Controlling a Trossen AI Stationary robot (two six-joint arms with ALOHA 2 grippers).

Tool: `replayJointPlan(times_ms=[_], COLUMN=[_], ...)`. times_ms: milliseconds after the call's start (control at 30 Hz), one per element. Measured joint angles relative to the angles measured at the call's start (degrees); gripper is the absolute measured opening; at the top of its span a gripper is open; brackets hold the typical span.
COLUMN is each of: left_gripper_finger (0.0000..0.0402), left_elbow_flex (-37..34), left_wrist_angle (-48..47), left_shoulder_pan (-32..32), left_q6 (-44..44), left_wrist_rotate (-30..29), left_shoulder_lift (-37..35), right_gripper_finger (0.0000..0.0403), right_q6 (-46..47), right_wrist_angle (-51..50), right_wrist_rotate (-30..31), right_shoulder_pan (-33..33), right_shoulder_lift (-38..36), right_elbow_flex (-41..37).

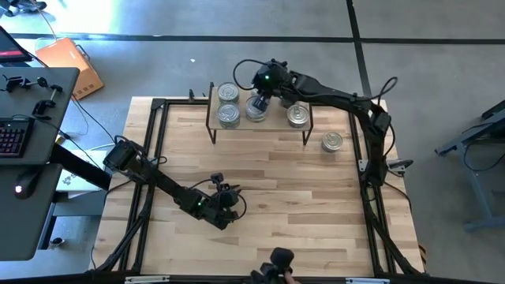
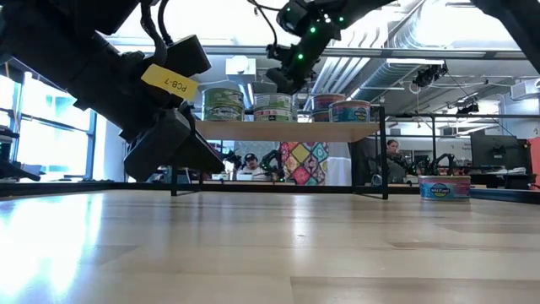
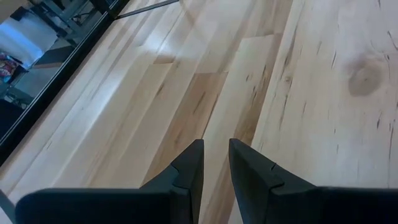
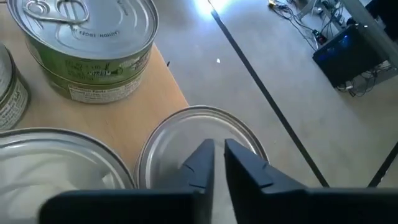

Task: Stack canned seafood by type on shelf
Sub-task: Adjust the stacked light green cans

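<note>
The shelf (image 1: 260, 118), a light-wood board on thin black legs, stands at the far edge of the slatted tabletop (image 1: 268, 189), its long axis running along that edge. On it, toward its left end, are two stacks of green-labelled tins (image 1: 229, 104), one behind the other, lids up; the right wrist view shows one such pair with a pull-tab lid (image 4: 87, 43). Near the middle of the shelf sits a silver tin (image 1: 256, 109), and toward the right end another tin (image 1: 297, 116). A single tin with a blue label (image 1: 333, 142) rests flat on the tabletop just off the shelf's right end, beside its leg.

The right gripper (image 1: 263, 96) hangs over the middle of the shelf, right above the silver tin, its fingers (image 4: 200, 163) drawn nearly together with only a slit between them, holding nothing; a plain silver lid (image 4: 199, 146) lies directly beneath them at the shelf's edge. The arm's dark links cross over the shelf's right half, hiding part of the board there.

The left gripper (image 1: 225, 207) waits well in front of the shelf over bare tabletop, fingers (image 3: 186, 171) narrowly parted and empty.
</note>
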Motion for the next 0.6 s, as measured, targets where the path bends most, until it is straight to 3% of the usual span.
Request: replayJointPlan(times_ms=[133, 400, 600], left_gripper_finger=[0.0069, 0.0069, 0.0069], left_elbow_flex=[0.0, 0.0, 0.0], left_wrist_angle=[0.0, 1.1, 2.9], left_shoulder_pan=[0.0, -0.1, -0.1], left_q6=[0.0, 0.6, 2.7], left_wrist_rotate=[0.0, 0.0, 0.0], left_shoulder_lift=[0.0, 0.0, 0.0], right_gripper_finger=[0.0003, 0.0002, 0.0000], right_q6=[-0.2, -0.6, -1.6], right_wrist_angle=[-1.9, -2.7, -3.4], right_wrist_rotate=[-1.2, -10.2, -11.7], right_shoulder_pan=[0.0, -0.4, -0.6], right_shoulder_lift=[0.0, 0.0, 0.0], right_elbow_flex=[-0.1, -0.1, -0.1])
